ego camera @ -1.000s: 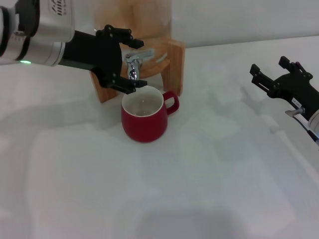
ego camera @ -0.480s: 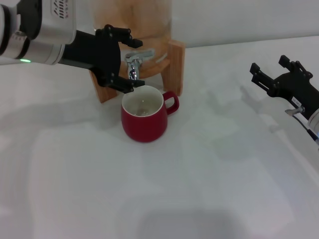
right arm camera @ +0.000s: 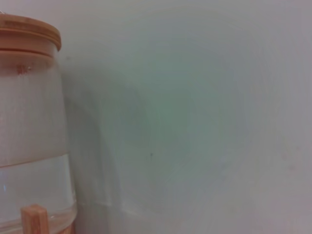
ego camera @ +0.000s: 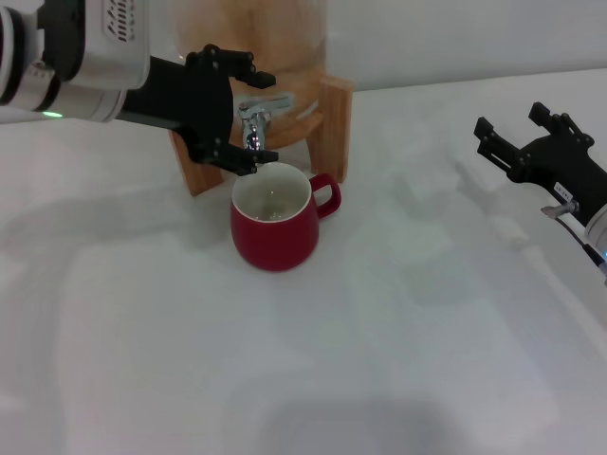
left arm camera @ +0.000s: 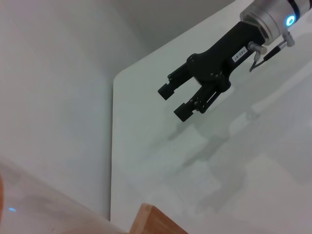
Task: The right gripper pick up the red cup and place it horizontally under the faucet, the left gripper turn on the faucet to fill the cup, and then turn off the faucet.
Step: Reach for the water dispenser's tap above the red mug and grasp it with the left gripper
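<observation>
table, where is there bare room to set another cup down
The table is bare in front of the red cup and between it and the right gripper. It is crowded at the faucet, where the left gripper and the wooden stand meet.

We see the red cup (ego camera: 274,228) upright directly beneath the faucet (ego camera: 256,118), handle pointing right. Its white inside holds a little liquid. The chrome faucet's spout points down over the cup's rim.
</observation>
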You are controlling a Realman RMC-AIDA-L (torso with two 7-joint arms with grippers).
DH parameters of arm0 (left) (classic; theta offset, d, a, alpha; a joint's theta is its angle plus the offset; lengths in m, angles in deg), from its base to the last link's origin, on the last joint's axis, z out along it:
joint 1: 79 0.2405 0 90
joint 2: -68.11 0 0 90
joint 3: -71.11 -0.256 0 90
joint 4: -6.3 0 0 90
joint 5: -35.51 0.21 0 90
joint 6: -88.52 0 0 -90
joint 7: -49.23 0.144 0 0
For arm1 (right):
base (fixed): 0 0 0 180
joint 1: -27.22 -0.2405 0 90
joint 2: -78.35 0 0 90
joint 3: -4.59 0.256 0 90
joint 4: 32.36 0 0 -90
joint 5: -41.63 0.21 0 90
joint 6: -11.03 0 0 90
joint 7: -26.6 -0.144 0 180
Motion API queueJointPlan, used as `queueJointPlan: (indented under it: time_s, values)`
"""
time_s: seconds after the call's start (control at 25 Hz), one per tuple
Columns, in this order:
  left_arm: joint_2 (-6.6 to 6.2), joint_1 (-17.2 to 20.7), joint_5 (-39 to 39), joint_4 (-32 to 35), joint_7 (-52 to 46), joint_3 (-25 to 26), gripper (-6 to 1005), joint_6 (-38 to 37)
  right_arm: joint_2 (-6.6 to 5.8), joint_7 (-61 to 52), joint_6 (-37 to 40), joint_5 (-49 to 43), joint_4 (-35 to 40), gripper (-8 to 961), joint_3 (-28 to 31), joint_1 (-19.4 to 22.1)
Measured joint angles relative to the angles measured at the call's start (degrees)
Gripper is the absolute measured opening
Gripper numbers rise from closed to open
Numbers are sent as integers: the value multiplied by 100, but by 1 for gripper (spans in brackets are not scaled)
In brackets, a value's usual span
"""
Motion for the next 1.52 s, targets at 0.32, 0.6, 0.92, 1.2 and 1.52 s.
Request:
queueJointPlan:
  time_s: [0.32, 0.6, 0.92, 1.2, 1.52]
  values:
    - [41, 1, 24, -37, 173, -15, 858, 96, 0, 0, 21, -1, 0, 875, 0, 0]
    - [77, 24, 49, -73, 244, -190, 858, 225, 0, 2, 25, -1, -1, 875, 0, -1]
    - [80, -19, 42, -181, 303, -226, 858, 247, 0, 6, 25, -1, -1, 875, 0, 7]
    - [80, -26, 34, -148, 325, -226, 858, 246, 0, 7, 25, -2, -1, 875, 0, -1]
    - [77, -25, 29, -136, 352, -226, 858, 211, 0, 7, 26, 0, -1, 875, 9, -9]
